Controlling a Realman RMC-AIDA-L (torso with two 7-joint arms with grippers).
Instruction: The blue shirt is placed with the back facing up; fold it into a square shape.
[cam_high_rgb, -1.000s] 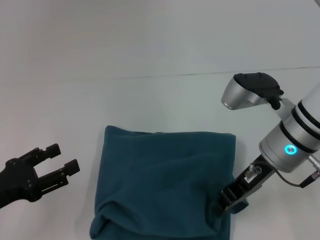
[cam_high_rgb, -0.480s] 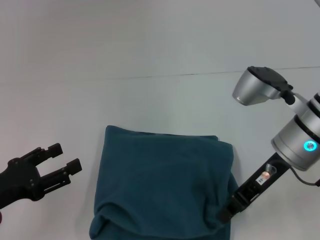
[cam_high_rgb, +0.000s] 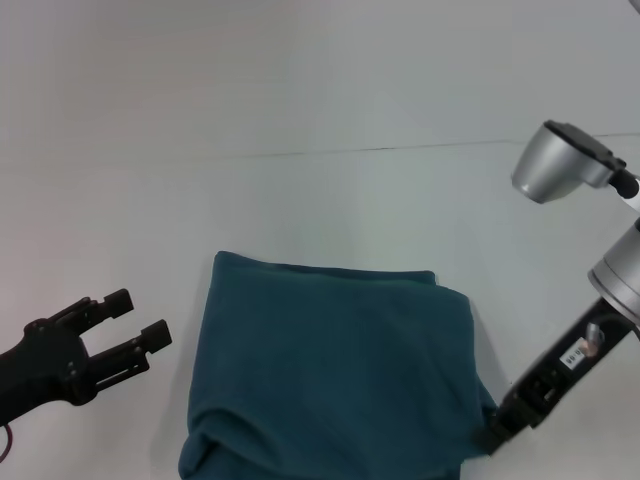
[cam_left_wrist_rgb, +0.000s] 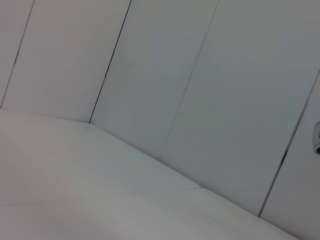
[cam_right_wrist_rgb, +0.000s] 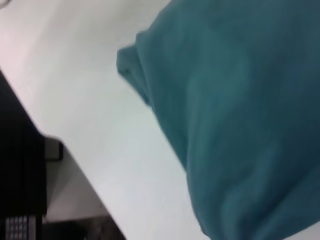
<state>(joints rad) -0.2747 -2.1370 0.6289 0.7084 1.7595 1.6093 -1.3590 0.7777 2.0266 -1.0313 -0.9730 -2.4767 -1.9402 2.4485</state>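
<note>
Blue shirt (cam_high_rgb: 335, 370) folded into a rough square, plain teal side up, on the white table (cam_high_rgb: 300, 210) with its near-right corner lifted, toward the near edge of the head view; far edge straight, near-left corner rumpled into a rounded roll, a small point of cloth sticking out at the near-right corner

Right gripper (cam_high_rgb: 497, 432) at that near-right corner of the shirt, black fingers pointing down at the table and pinched shut on the cloth's edge

Right wrist view filled with the shirt (cam_right_wrist_rgb: 240, 120) close up, folded edge and a protruding corner lying over white table (cam_right_wrist_rgb: 75, 100), a dark edge along one side

Left gripper (cam_high_rgb: 128, 336) well apart from the shirt, off its left side, hovering over bare table, both black fingers spread wide with nothing between them

Left wrist view only pale wall panels (cam_left_wrist_rgb: 200, 100) and table surface
</note>
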